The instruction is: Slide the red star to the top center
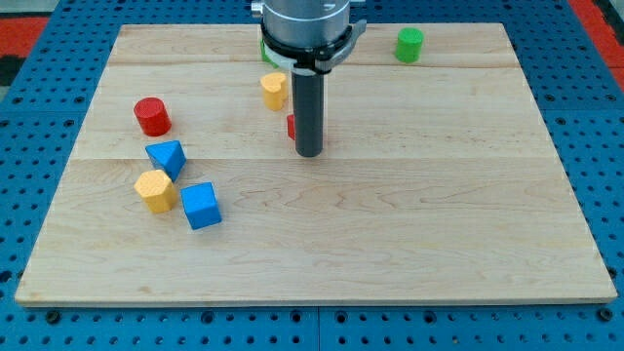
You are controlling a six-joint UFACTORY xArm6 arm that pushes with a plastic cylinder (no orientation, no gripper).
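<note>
The red star (292, 126) is almost wholly hidden behind my dark rod; only a red sliver shows at the rod's left edge, a little above the board's middle. My tip (309, 153) rests on the wooden board (439, 224) just below the star, against it. The arm's grey body covers the view's top centre.
A yellow block (274, 90) lies just up-left of the star. A green star (264, 49) peeks out behind the arm. A green cylinder (409, 44) is at top right. A red cylinder (151, 116), blue wedge (167, 156), yellow block (154, 189) and blue cube (201, 205) cluster at left.
</note>
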